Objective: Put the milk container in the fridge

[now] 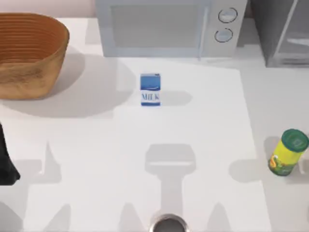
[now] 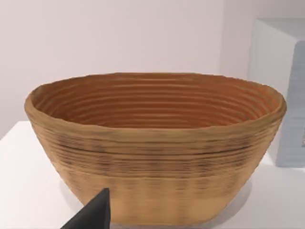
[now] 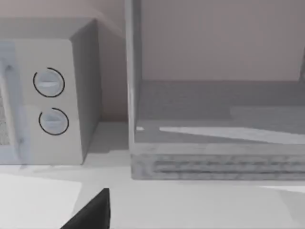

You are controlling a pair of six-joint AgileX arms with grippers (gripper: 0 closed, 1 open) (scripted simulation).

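The milk container [image 1: 150, 89], a small blue-and-white carton marked MILK, stands upright on the white table in front of the microwave, with nothing touching it. The fridge [image 1: 285, 34] is a dark grey cabinet with a light frame in the back right corner. The right wrist view faces the fridge [image 3: 214, 162] from low over the table. My left arm [image 1: 6, 164] is parked at the table's left edge, far from the carton. A dark tip of my left gripper [image 2: 90, 215] points at the basket. A dark tip of my right gripper [image 3: 90, 211] points toward the fridge and microwave.
A large woven basket [image 1: 29, 53] fills the back left corner. The light-grey microwave [image 1: 164, 26] with two round dials stands at the back centre, left of the fridge. A yellow can with a green lid [image 1: 288, 152] stands near the right edge. A round metal piece [image 1: 168, 224] shows at the front edge.
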